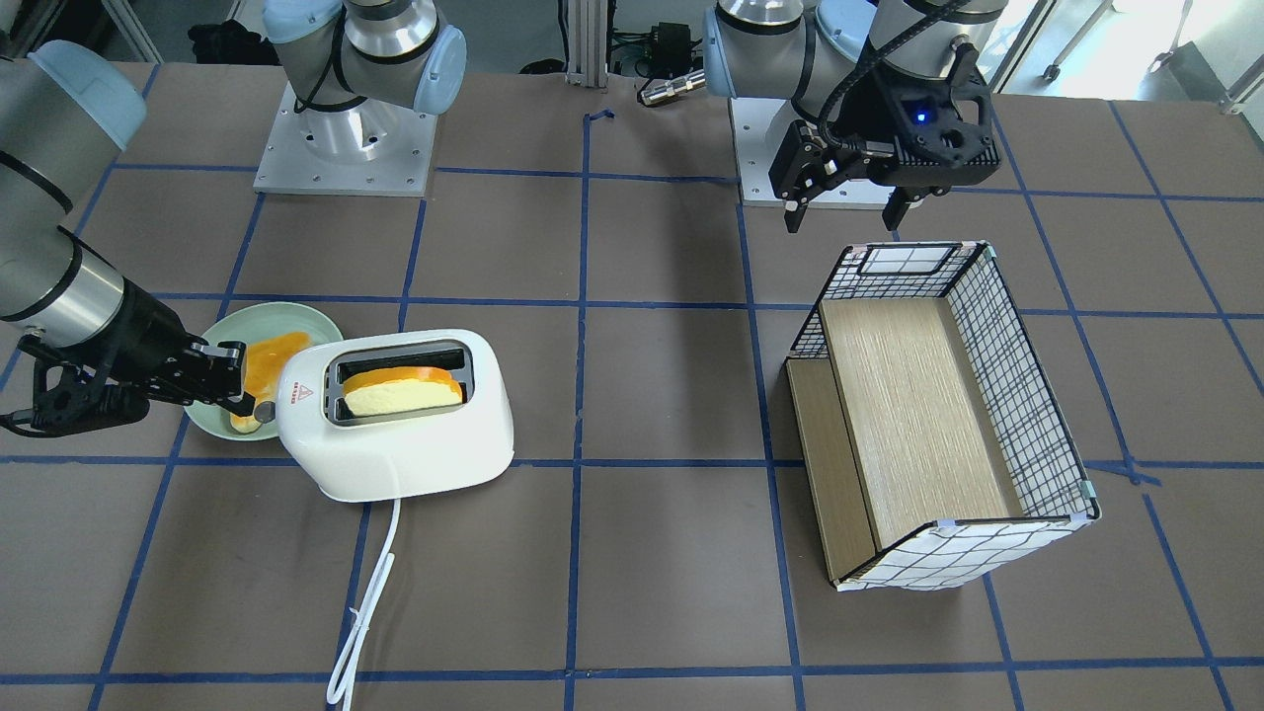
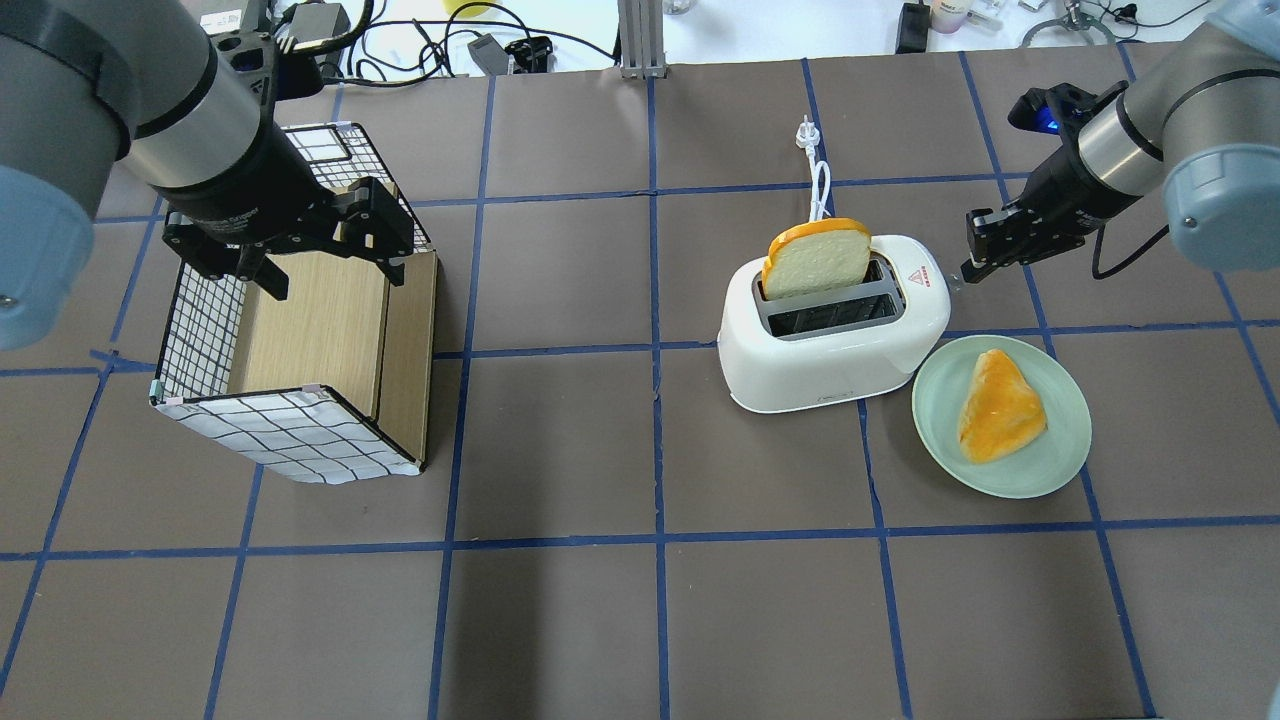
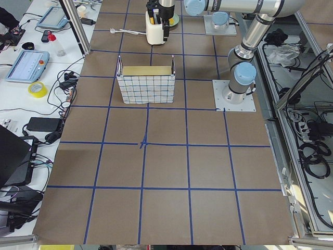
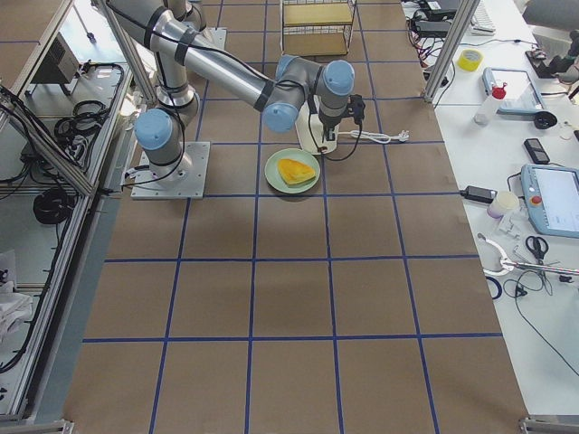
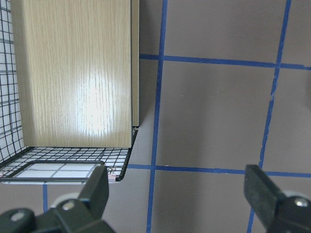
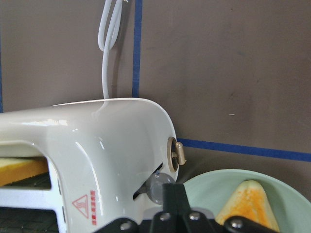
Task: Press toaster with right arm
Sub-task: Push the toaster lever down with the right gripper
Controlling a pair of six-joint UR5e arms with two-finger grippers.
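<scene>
While closed, right fingers at lever knob of toaster.

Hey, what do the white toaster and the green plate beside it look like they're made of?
Toaster: likely plastic, glossy white; soft highlights across its rounded moulded shell. Plate: pale green, smooth with a mild sheen; ceramic or melamine, the look leaves it open.

The right arm stretches low, the right claw pinched closed; the left claw hangs raised, spread wide.
</scene>
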